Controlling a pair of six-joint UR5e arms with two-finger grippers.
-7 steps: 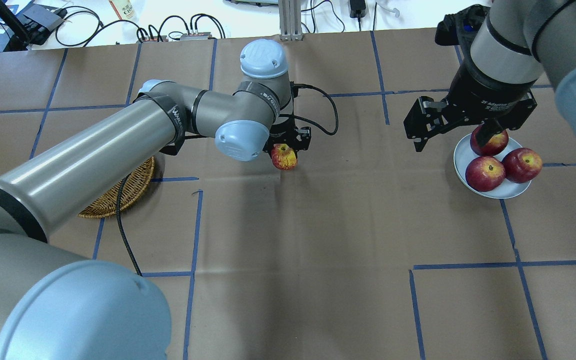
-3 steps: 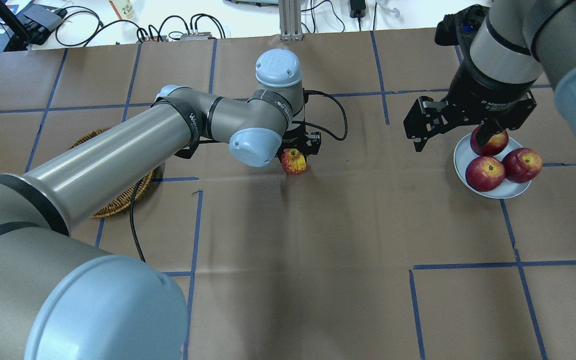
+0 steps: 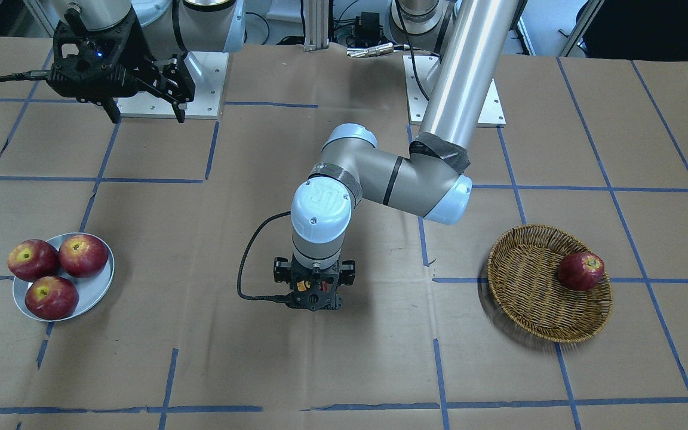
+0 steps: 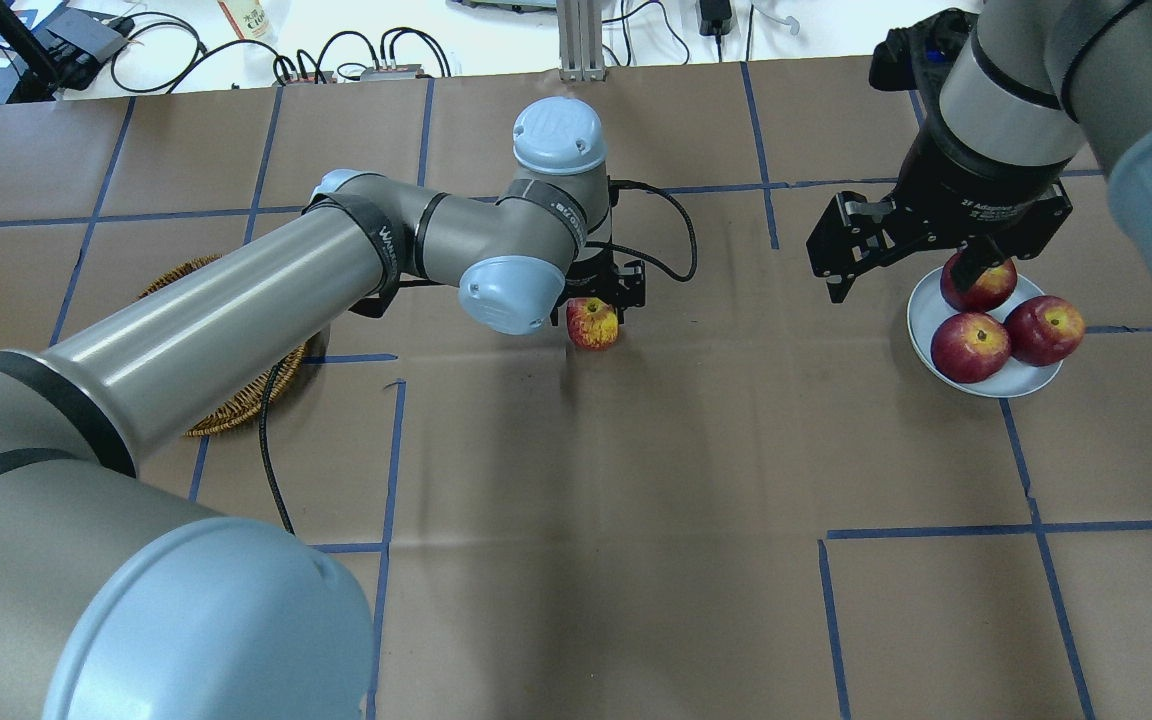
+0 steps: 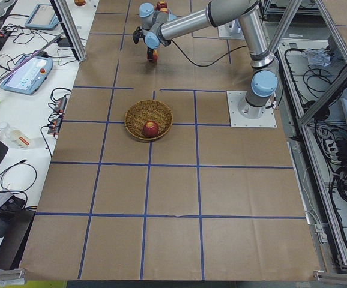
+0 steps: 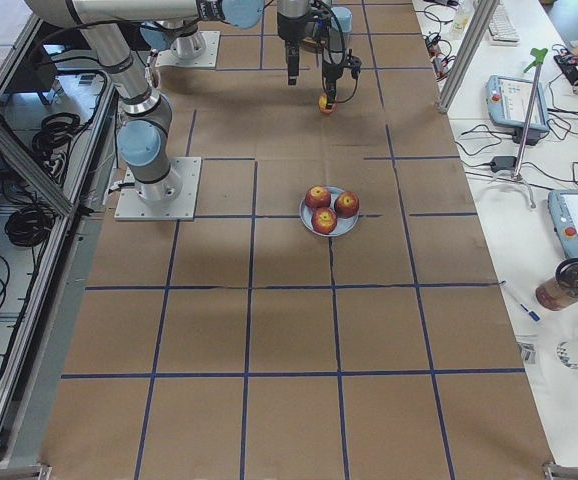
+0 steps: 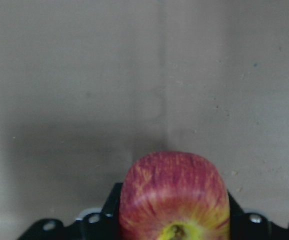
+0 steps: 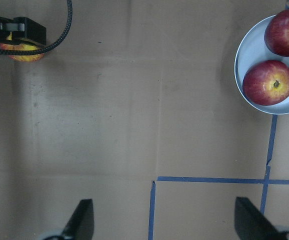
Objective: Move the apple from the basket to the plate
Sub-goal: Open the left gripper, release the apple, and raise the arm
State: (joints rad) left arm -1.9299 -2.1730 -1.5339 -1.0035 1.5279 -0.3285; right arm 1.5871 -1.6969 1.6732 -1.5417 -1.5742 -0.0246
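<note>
While we let go of apple (image 4: 592, 323) with left gripper (image 3: 314, 295) mid-table, well apart from basket (image 3: 529, 298), plate (image 4: 924, 310) lies off to our right; right gripper (image 4: 908, 283), jaws spread, empty, hangs beside plate.

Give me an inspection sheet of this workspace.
Surface: table covered in brown paper with a blue tape grid.
Job's things: apple at left hand, between basket and plate; basket holds one dark red apple; plate holds three dark red apples.
Clutter: nothing seen.
Hands: left hand opening, letting go of apple; right hand open, empty, raised beside the plate.
Cables: black cable loops from the left wrist; more cables beyond the far edge.
Surroundings: teach pendants on side benches.
</note>
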